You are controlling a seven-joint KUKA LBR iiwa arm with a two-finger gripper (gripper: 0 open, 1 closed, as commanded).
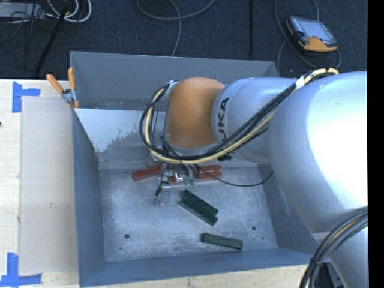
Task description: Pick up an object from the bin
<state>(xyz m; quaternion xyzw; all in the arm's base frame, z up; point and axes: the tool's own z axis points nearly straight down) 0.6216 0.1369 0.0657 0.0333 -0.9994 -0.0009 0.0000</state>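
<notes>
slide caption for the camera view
Gripper by a reddish-brown bar in the grey bin, dark green block and strip nearby.

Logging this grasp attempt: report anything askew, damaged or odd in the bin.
Nothing stands out. A reddish-brown bar lies by the gripper; a dark green block and a dark green strip lie loose on the bin floor.

The grey metal bin [120, 221] looks dull and scuffed, its floor rough with pale scratches, the arm's silver shell [312, 143] is smooth and glossy, and the dark green block [198, 207] looks matt.
</notes>
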